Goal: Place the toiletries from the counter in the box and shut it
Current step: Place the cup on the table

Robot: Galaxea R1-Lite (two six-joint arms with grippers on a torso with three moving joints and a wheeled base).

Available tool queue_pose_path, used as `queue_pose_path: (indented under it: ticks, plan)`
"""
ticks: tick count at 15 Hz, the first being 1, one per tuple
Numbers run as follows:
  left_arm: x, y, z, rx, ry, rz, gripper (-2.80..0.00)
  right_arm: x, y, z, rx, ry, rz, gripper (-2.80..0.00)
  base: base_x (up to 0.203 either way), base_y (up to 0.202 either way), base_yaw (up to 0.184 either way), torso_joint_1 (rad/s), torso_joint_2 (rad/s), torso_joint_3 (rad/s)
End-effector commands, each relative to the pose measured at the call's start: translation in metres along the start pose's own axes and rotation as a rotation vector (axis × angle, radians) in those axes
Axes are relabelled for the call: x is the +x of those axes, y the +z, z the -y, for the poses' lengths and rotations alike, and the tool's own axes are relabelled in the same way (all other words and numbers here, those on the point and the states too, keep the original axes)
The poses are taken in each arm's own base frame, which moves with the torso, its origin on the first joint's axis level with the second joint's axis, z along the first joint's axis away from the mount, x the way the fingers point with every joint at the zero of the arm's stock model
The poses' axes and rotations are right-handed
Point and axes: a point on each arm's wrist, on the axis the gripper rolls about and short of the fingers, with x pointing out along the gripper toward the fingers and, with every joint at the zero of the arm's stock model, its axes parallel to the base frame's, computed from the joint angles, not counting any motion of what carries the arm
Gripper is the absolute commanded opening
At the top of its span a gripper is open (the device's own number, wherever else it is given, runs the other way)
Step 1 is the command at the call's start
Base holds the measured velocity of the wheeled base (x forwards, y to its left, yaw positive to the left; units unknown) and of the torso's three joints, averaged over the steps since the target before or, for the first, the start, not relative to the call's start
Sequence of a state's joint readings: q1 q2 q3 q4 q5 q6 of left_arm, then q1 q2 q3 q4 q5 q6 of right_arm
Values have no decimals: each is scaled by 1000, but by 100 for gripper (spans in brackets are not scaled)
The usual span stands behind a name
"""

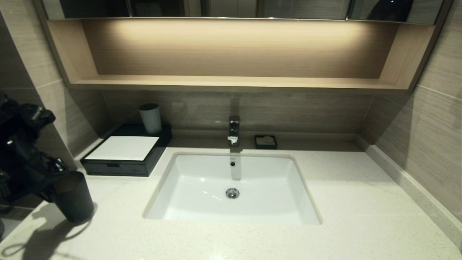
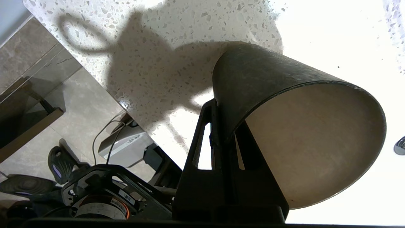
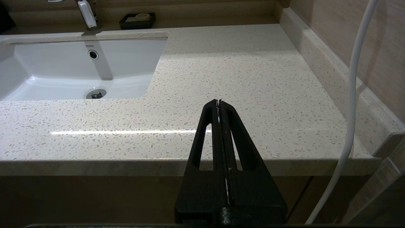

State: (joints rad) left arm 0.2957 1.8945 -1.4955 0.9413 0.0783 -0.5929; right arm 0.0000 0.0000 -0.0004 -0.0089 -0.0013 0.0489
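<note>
The black box (image 1: 119,167) sits at the back left of the counter (image 1: 361,202), its white top panel (image 1: 124,147) bare and its front drawer shut. The two plastic-wrapped toiletries are not in view. My left gripper (image 1: 54,180) is at the counter's front left corner, shut on the rim of the dark grey tapered cup (image 1: 74,196). The left wrist view shows the left gripper (image 2: 223,126) with one finger outside and one inside the cup (image 2: 253,72), which is tilted and empty. My right gripper (image 3: 219,103) is shut and empty, off the counter's front right edge.
The white basin (image 1: 202,187) is sunk in the middle of the counter, with a tap (image 1: 234,130) behind it. A small black soap dish (image 1: 266,142) stands by the back wall. A pale cup (image 1: 151,118) stands on the box's back part. A wooden shelf (image 1: 231,82) overhangs.
</note>
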Motion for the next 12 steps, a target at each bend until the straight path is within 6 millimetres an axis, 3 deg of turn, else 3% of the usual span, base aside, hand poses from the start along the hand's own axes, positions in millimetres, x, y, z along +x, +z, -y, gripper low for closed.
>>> queue_pose_path:
  ticks: [1,12]
  plan:
    - [1,0,0,-3,0,2,-280,0,0,0,0,0,0,-280,0,0,0,0,0,0]
    - [10,11,6,-23,-9,19,-280,0,0,0,0,0,-2,-280,0,0,0,0,0,0]
